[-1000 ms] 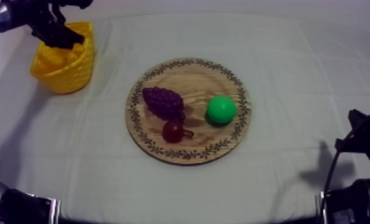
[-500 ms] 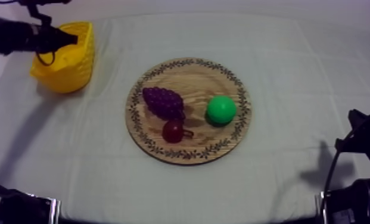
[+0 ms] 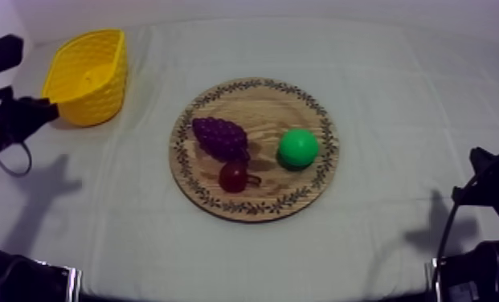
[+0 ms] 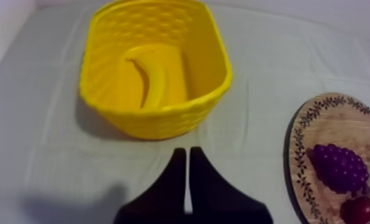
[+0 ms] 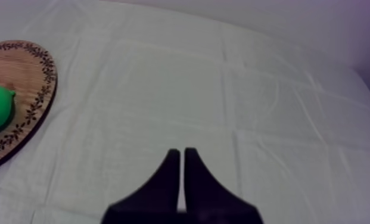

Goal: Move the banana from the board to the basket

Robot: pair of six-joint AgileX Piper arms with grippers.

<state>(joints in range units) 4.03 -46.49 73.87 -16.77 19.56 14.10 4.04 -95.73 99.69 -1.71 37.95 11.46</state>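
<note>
Top view first: the table point(image 3: 397, 88) lies under its grey-white cloth, and the round wooden board point(image 3: 260, 104) with a patterned rim sits near the middle of it. The yellow basket point(image 3: 92, 108) stands at the far left of the table, well apart from the board. Left wrist view looks into the basket, where the banana point(image 4: 154, 74) lies on the floor, curved along one side and wholly inside the walls; the task's fruit is therefore in the basket and not on the board. Three toy fruits rest on the board: a bunch of grapes point(image 3: 218, 137) on its left half, a green pear point(image 3: 298, 148) on its right half, and a small red fruit point(image 3: 235, 177) just in front of the grapes, nearly touching them. The left arm point(image 3: 7, 120) reaches in from the table's left edge, beside the basket and clear of it. The left gripper point(image 4: 187, 152) has its fingers pressed together into a narrow wedge with nothing between them, pointing at the basket's near wall and apart from it. The right gripper point(image 5: 181, 154) is likewise closed to a thin wedge and holds nothing, over bare cloth to the right of the board.
</note>
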